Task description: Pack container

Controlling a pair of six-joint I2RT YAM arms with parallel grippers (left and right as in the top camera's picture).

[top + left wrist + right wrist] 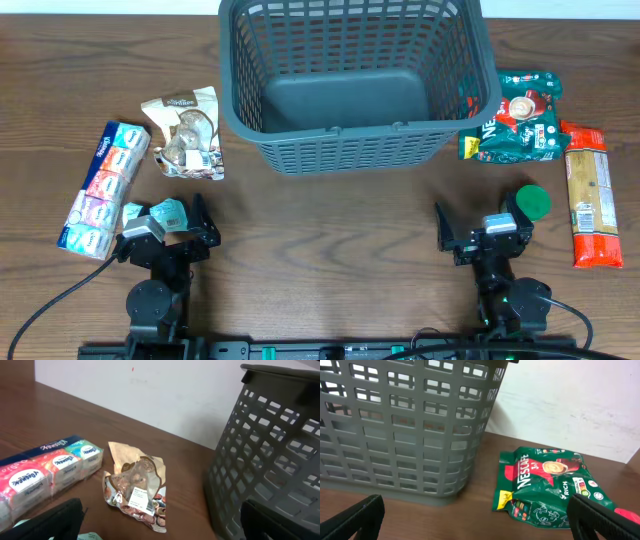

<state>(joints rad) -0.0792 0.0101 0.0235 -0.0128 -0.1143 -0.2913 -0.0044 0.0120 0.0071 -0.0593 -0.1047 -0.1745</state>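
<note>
at table's far edge, container (352,85) upright, crosswise

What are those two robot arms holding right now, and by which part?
Nothing is held. The left end effector and the right end effector both stand wide open, clamped on nothing.

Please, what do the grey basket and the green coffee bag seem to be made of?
The basket looks like moulded plastic with a matte dark grey finish: its slotted walls and thick rim are even and of one colour. The coffee bag looks like thin printed film, plastic or foil-lined, I cannot tell which: it is creased and slightly glossy.
</note>
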